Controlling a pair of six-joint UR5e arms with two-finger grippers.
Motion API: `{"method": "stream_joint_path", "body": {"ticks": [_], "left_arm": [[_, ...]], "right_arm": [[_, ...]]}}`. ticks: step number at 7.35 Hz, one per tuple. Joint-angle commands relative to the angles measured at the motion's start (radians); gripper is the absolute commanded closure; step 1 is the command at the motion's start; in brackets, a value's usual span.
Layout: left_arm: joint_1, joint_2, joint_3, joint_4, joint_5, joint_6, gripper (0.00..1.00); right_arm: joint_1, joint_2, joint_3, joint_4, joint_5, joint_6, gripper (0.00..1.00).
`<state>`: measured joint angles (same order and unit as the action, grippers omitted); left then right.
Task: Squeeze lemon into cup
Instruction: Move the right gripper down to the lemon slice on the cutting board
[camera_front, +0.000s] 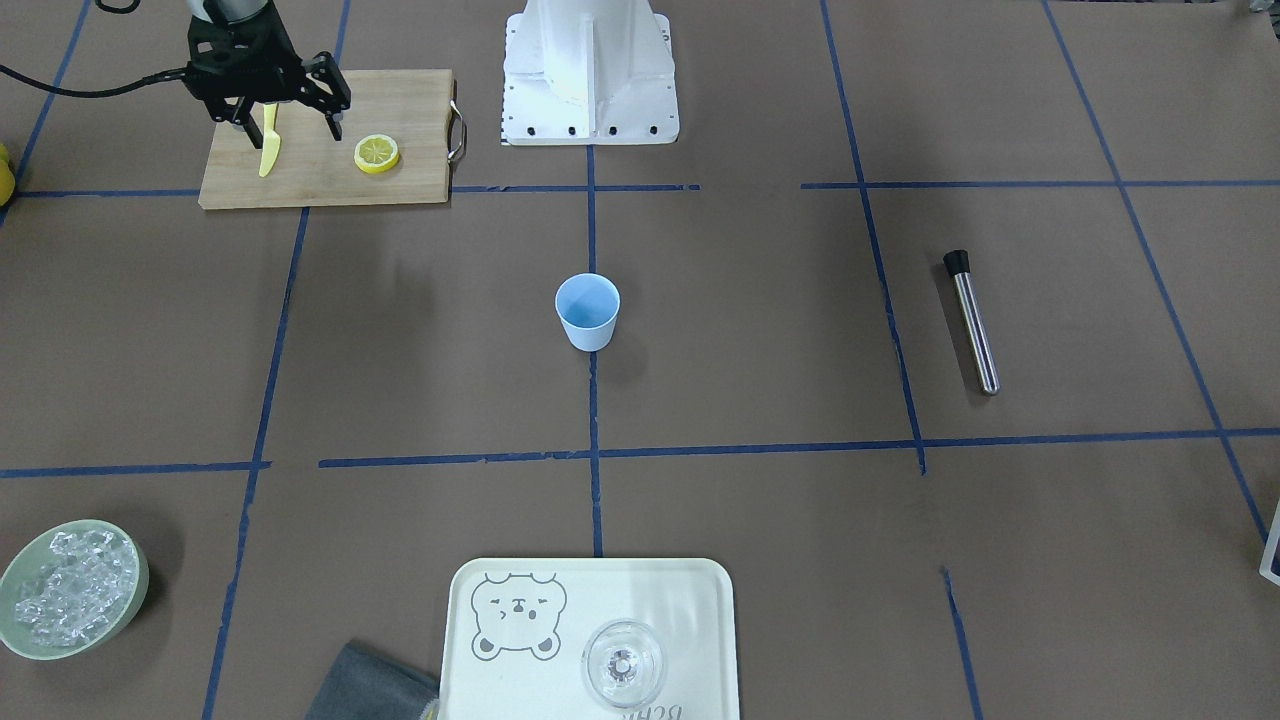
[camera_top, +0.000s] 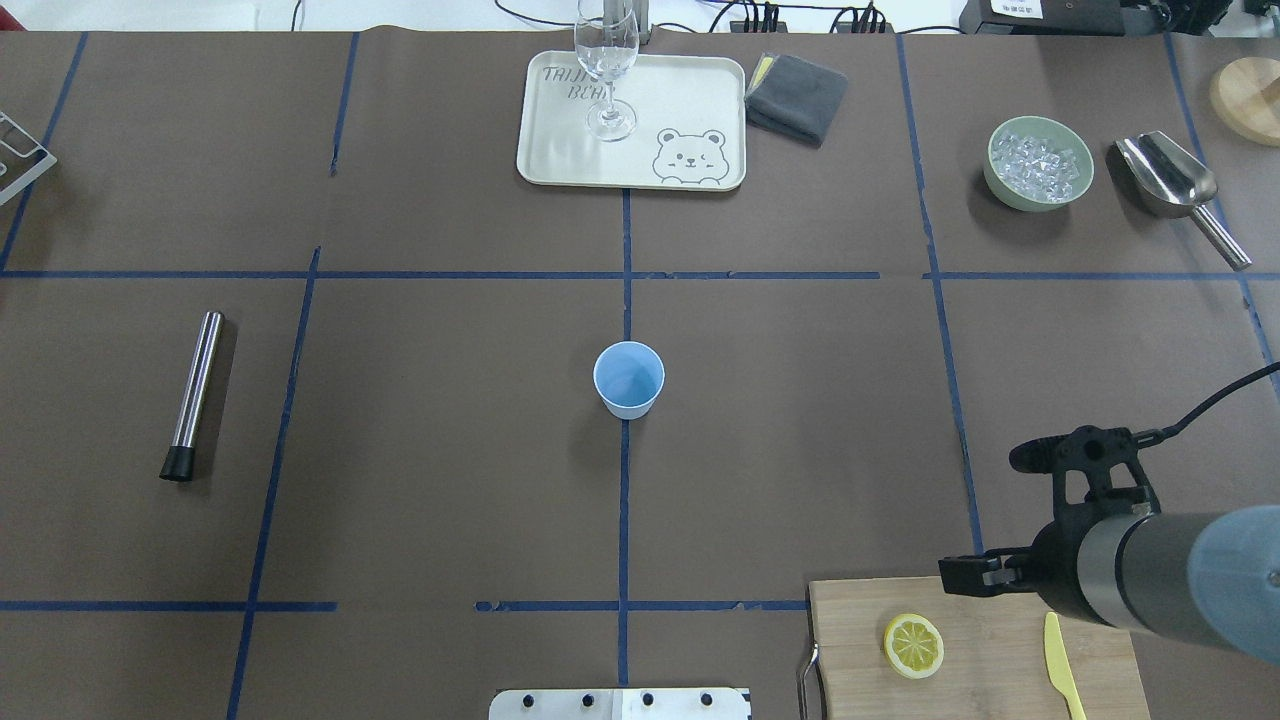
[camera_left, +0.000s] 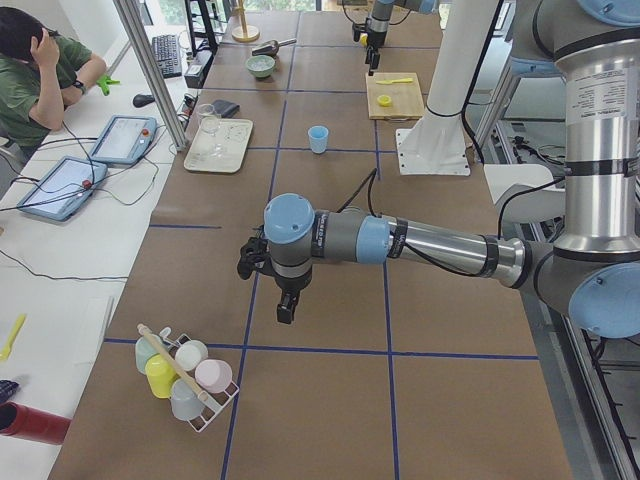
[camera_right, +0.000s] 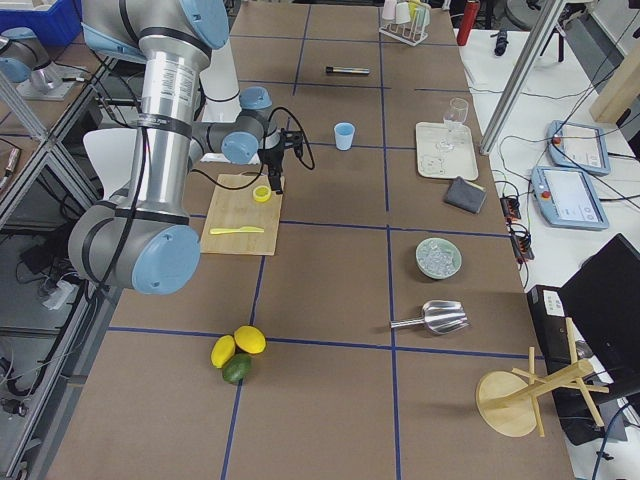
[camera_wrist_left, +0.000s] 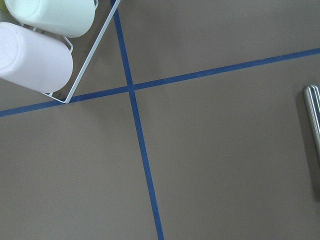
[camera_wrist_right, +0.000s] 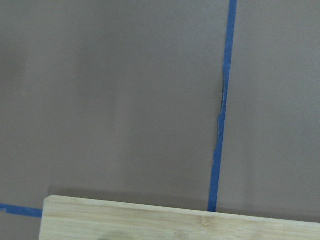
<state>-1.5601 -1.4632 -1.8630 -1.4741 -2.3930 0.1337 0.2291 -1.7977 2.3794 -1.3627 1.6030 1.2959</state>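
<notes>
Lemon (camera_front: 377, 153) lies flat on the cutting board (camera_front: 420, 110), cup (camera_front: 587, 312) stands on the desk (camera_front: 760, 330) well apart from the board, right pincer (camera_front: 288, 128) spread wide over the board near the slice, likely light, soft and slippery so pinch across opposite rind edges, left pincer (camera_left: 283, 300) open

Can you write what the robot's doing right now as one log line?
right claw: open, empty, by board | lemon: on board, untouched | cup: upright, mid-table | left claw: open, empty

Right tool (camera_front: 288, 122) spread wide — left arm (camera_left: 440, 243) outstretched, left tool (camera_left: 285, 303) downward
</notes>
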Motion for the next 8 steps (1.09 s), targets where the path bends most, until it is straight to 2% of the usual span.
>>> {"method": "stream_joint_path", "body": {"ticks": [1, 4, 5, 8], "left_arm": [[0.0, 0.001, 0.001, 0.0, 0.0, 0.001, 0.0], [-0.002, 0.004, -0.004, 0.0, 0.0, 0.003, 0.0], [-0.002, 0.004, -0.005, 0.0, 0.0, 0.003, 0.0], [-0.002, 0.006, -0.007, 0.0, 0.0, 0.003, 0.0]], "right_arm": [[-0.105, 0.053, -0.072, 0.007, -0.098, 0.048, 0.0], [-0.173, 0.087, -0.103, 0.007, -0.124, 0.179, 0.0], [-0.2, 0.089, -0.108, 0.007, -0.159, 0.18, 0.0], [-0.211, 0.098, -0.158, 0.007, -0.172, 0.178, 0.0]]}}
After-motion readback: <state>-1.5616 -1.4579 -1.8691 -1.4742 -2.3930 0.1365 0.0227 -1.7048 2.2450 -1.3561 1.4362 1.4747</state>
